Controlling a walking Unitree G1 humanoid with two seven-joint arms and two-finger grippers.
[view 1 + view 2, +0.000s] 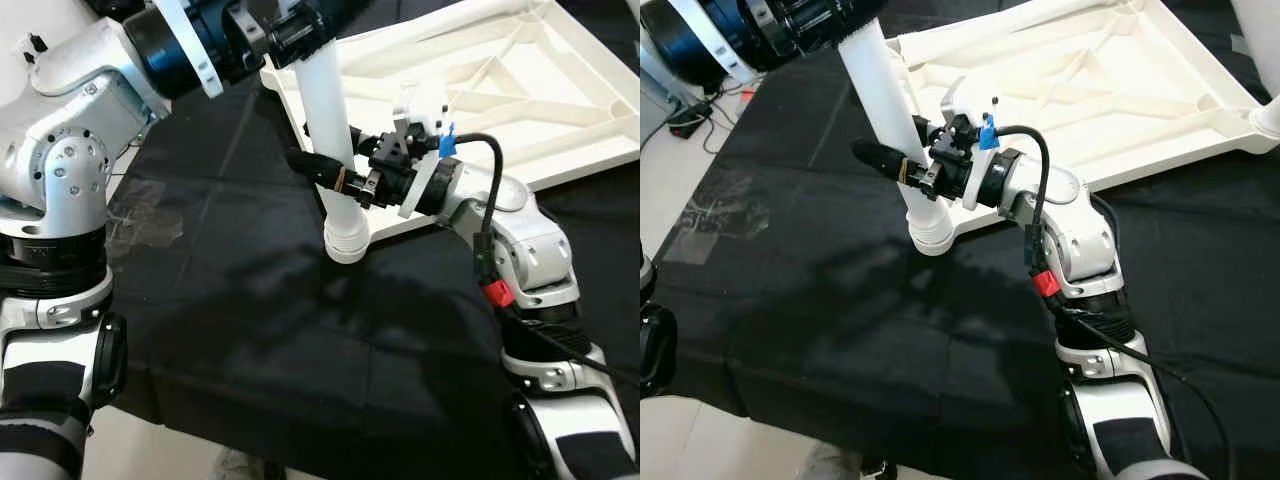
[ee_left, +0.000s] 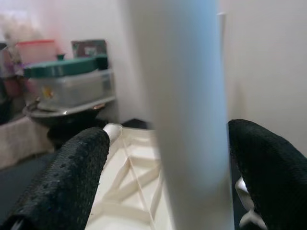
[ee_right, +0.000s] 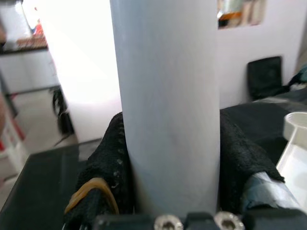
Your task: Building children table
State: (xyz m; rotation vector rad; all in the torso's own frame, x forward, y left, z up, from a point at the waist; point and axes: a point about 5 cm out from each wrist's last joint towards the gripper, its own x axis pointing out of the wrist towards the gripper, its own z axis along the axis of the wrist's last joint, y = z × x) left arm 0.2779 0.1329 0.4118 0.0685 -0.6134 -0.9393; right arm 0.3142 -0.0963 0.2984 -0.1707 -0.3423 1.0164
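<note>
Grip check first: right gripper (image 1: 335, 180) has both black fingers (image 3: 103, 163) pressed flat against the white table leg (image 1: 328, 130), one on each side, low on the shaft just above its collared end (image 1: 347, 240). Right wrist view confirms contact on both sides, no visible gap. Left gripper (image 1: 285, 30) takes the same leg at its upper end. In the left wrist view the pads (image 2: 72, 177) stand either side of the tube with a sliver of daylight showing, so whether that hold is firm or loose I cannot tell.

Leg is tilted, collared end lowest, hanging clear above the black cloth (image 1: 230, 330) and just off the near corner of the inverted white tabletop (image 1: 520, 90). The tabletop lies underside up on the cloth, ribs exposed. A round socket shows at one far corner (image 1: 1210, 102), and another leg stands seated at the far right edge (image 1: 1260, 60).

Step in hand, as judged: carrying a leg between both grippers toward a corner socket. Not yet seated.

Next move calls for bringing the leg upright, lining the proper end over a free corner socket, then pressing or twisting down. Which end mates is unclear from here. Risk: the smooth tube may slip in the pads if the two arms disagree on angle.
</note>
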